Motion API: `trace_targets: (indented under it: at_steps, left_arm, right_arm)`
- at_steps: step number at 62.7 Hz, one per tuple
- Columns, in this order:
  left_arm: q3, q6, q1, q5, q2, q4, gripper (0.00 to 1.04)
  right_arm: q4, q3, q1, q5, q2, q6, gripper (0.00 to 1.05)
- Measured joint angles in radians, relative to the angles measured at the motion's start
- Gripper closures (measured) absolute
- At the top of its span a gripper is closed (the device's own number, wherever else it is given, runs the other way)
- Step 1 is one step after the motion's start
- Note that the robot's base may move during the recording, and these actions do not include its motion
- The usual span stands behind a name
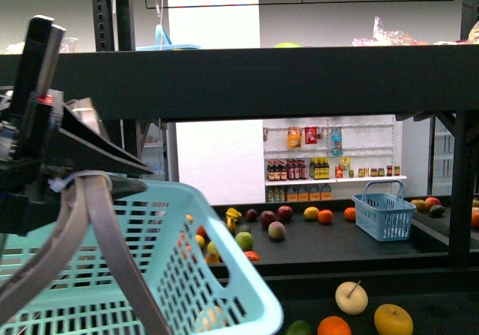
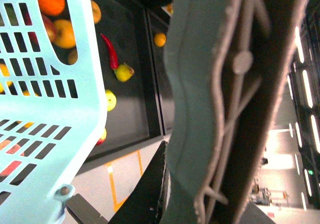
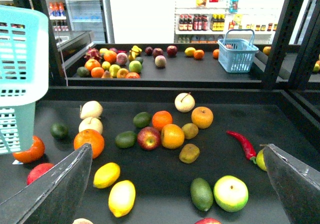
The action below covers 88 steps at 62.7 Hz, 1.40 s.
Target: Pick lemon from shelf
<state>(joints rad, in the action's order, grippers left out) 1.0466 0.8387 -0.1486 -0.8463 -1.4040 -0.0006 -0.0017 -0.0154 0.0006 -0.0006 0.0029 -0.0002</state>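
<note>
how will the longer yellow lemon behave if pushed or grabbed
The longer lemon lies on its side on the flat black shelf, so a push would probably roll it. Its skin looks smooth and shiny, so it may slip when squeezed. The second lemon lies close by and could get knocked.

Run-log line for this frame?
right hand: open, above black shelf tier | oval yellow lemon: on tier, untouched | left hand: holding light-blue plastic basket

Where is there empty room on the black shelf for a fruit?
Bare shelf lies between the yellow-orange fruit and the red chili, and between the long lemon and the dark green fruit. Around the red apple it's crowded.
</note>
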Motion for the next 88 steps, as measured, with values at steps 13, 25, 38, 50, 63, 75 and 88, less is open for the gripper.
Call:
trace_targets:
  at_steps: [13,25,38,50,63,75,88]
  left_arm:
    - [-0.006,-0.011,-0.067,0.01,-0.013,0.027,0.92]
    - [-0.026,-0.024,-0.1,0.004,-0.023,0.059,0.93]
    - [-0.036,-0.032,-0.13,0.0,-0.04,0.066,0.93]
    - [-0.036,-0.04,-0.13,0.007,-0.049,0.066,0.93]
    - [-0.036,-0.045,-0.131,0.006,-0.05,0.066,0.93]
    - [-0.036,-0.047,-0.131,0.006,-0.05,0.066,0.93]
    - [-0.036,-0.049,-0.131,0.01,-0.052,0.066,0.93]
  right_arm:
    - [0.0,0.0,0.0,0.0,0.0,0.0,0.02]
    - [0.0,0.0,0.0,0.0,0.0,0.0,0.02]
    - [0.0,0.0,0.0,0.0,0.0,0.0,0.02]
    - [-0.184,-0.058,0.073,0.277,0.173,0.135,0.02]
    - [-0.121,-0.157,-0.034,0.1,0.578,0.227,0.02]
    - [0.017,-0.34,-0.081,-0.023,1.129,0.25,0.02]
    - [0.115,-0.509,-0.043,-0.042,1.599,0.259,0.02]
